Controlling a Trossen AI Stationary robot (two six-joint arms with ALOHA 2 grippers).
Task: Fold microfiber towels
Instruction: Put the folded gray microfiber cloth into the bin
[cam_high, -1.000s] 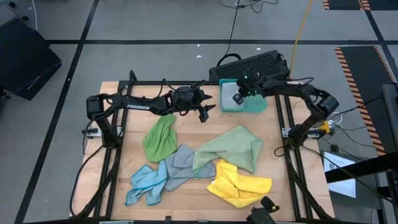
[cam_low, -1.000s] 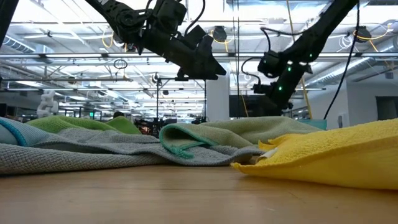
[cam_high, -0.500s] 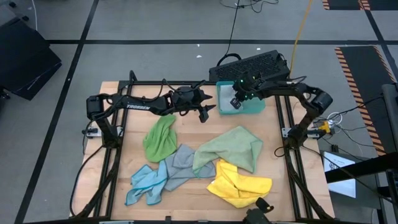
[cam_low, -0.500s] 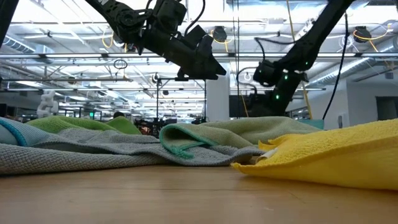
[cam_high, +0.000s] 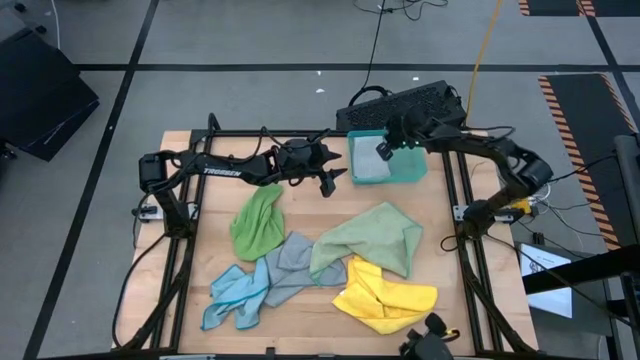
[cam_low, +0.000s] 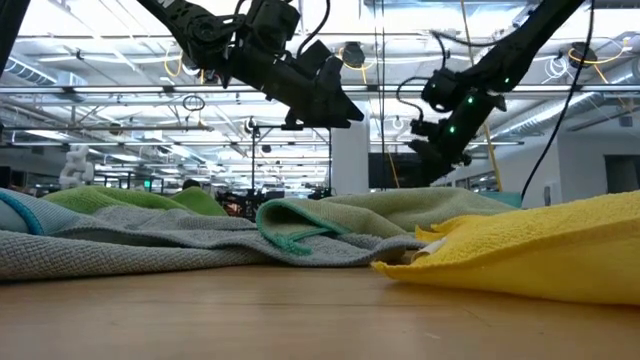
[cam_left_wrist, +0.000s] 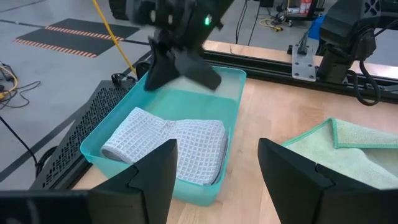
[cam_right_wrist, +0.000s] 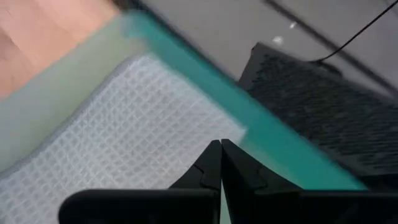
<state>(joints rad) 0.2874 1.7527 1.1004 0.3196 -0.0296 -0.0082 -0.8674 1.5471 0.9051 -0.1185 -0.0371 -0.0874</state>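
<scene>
Several microfiber towels lie crumpled on the wooden table: bright green (cam_high: 257, 220), pale green (cam_high: 375, 238), grey (cam_high: 290, 262), light blue (cam_high: 235, 295) and yellow (cam_high: 385, 295). A folded pale waffle towel (cam_left_wrist: 174, 146) lies in the teal tray (cam_high: 410, 172) at the far right. My right gripper (cam_high: 383, 150) hangs shut just above that folded towel (cam_right_wrist: 124, 124) and touches nothing. My left gripper (cam_high: 330, 180) stands open in the air left of the tray, pointing toward it, with nothing between its fingers (cam_left_wrist: 149, 180).
A black perforated box lies beyond the table's far edge behind the tray. Black frame rails (cam_high: 185, 250) run along the table's left and right sides. Bare wood shows at the far left (cam_high: 215, 165) and between the tray and the pale green towel.
My right gripper, still shut, dipped toward the folded towel in the tray. It then rose again and now hangs a little higher, slightly nearer the table's far edge. The towels have not moved.
</scene>
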